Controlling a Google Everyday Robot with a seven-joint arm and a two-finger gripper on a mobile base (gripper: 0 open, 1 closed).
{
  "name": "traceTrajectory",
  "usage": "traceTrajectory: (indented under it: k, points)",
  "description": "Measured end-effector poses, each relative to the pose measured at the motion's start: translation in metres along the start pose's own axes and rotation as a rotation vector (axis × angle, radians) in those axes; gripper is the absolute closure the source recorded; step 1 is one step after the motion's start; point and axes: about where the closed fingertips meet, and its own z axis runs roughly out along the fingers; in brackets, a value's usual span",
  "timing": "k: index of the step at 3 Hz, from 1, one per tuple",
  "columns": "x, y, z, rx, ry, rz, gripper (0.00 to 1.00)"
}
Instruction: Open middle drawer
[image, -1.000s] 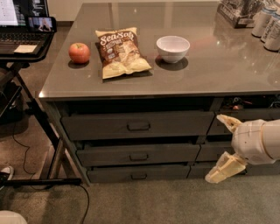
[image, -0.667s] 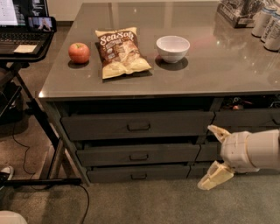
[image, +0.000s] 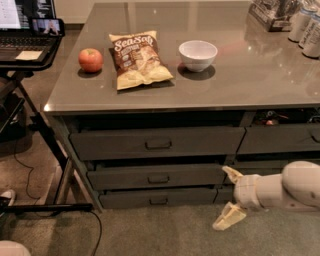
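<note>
The middle drawer (image: 155, 176) is a wide dark grey front with a small loop handle (image: 158, 178) at its centre, between a taller drawer (image: 157, 142) above and a thin drawer (image: 159, 198) below. It looks shut. My gripper (image: 229, 196) is at the lower right, just right of the middle drawer's right end and level with it. Its two cream fingers (image: 232, 174) are spread wide apart and hold nothing.
On the grey counter (image: 240, 75) lie a red apple (image: 90, 60), a chip bag (image: 138, 58) and a white bowl (image: 198, 54); cans (image: 307, 30) stand at the far right. A laptop stand (image: 27, 47) with cables is to the left. More drawers (image: 280, 139) sit at right.
My gripper has moved left, from in front of the right-hand drawers to the right end of the middle drawer. Its fingers stay spread. The drawers have not moved.
</note>
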Motion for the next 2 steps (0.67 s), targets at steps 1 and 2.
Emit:
traceTrajectory:
  k: [1, 2]
  points:
    - [0.023, -0.007, 0.052, -0.059, -0.032, -0.038, 0.00]
    - [0.044, -0.024, 0.099, -0.119, -0.096, -0.096, 0.00]
